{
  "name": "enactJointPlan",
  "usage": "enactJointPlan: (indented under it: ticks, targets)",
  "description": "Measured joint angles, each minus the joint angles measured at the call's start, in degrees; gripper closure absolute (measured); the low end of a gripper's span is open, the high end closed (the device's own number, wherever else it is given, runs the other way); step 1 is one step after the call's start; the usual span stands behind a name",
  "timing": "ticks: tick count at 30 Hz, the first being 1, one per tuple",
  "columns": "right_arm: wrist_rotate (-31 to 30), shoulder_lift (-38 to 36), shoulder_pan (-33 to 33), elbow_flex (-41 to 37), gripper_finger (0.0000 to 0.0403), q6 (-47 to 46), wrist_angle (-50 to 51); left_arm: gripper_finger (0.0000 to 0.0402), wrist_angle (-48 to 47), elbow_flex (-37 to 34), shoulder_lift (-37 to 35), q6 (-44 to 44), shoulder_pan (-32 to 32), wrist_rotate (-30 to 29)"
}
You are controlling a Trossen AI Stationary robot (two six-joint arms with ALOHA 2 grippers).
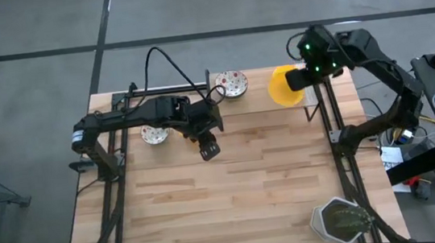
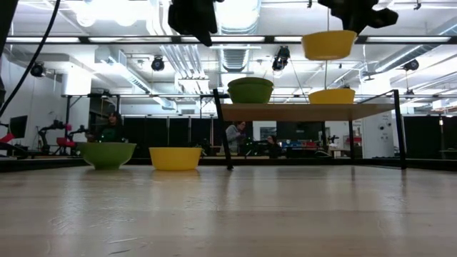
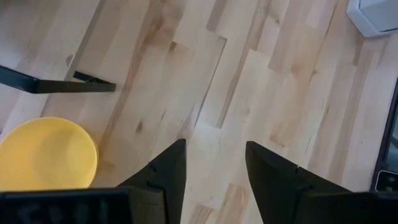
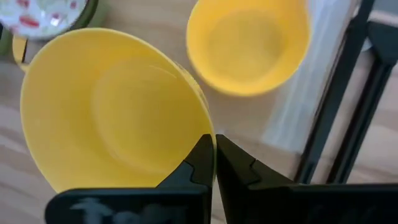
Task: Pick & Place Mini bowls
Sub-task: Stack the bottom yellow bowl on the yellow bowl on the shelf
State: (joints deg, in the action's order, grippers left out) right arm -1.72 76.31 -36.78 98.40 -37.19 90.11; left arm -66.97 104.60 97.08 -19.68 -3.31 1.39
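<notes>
Right gripper (image 4: 214,155) pinches the rim of a yellow mini bowl (image 4: 118,112), fingers nearly closed on the wall, bowl lifted off the table (image 1: 240,184) near the far right corner, high above the shelf (image 2: 307,111) in the low view. Second yellow bowl (image 4: 249,43) sits just beyond the held one; a speckled bowl (image 1: 231,83) rests left of it along the far edge. Left gripper (image 1: 208,149) hangs over the table's middle-left, fingers moderately apart, empty. Another speckled bowl (image 1: 154,134) lies under the left arm. Grey hexagonal pot (image 1: 341,220) is at the near right corner.
</notes>
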Motion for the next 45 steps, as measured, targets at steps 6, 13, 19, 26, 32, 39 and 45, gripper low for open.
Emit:
enactJointPlan:
  ticks: [6,13,19,26,32,39,45]
  targets:
    - [1.6,4.4,-8.9,4.8,0.0395,6.4,-0.1,0.0245,0.0,0.0,0.0,-0.5,0.1,0.0]
    - [6.7,9.4,-18.8,8.1,0.0394,11.8,-0.2,0.0245,0.0,0.0,0.0,-0.5,0.1,0.0]
    - [8.4,11.5,-21.8,6.5,0.0394,12.4,-0.1,0.0245,0.1,0.0,0.0,-0.5,0.1,0.0]
    - [9.7,12.3,-23.5,2.6,0.0394,15.1,-0.1,0.0245,0.1,0.0,0.0,-0.5,0.1,0.0]
    - [9.3,13.3,-25.9,1.7,0.0394,15.5,-1.5,0.0245,0.1,0.0,0.0,-0.5,0.1,0.1]
    - [9.4,15.2,-26.8,1.7,0.0394,15.1,-1.6,0.0245,0.1,0.0,0.0,-0.5,0.1,0.1]
    - [9.6,16.4,-26.8,1.6,0.0394,15.2,-1.5,0.0245,0.1,0.0,0.0,-0.3,0.1,0.1]
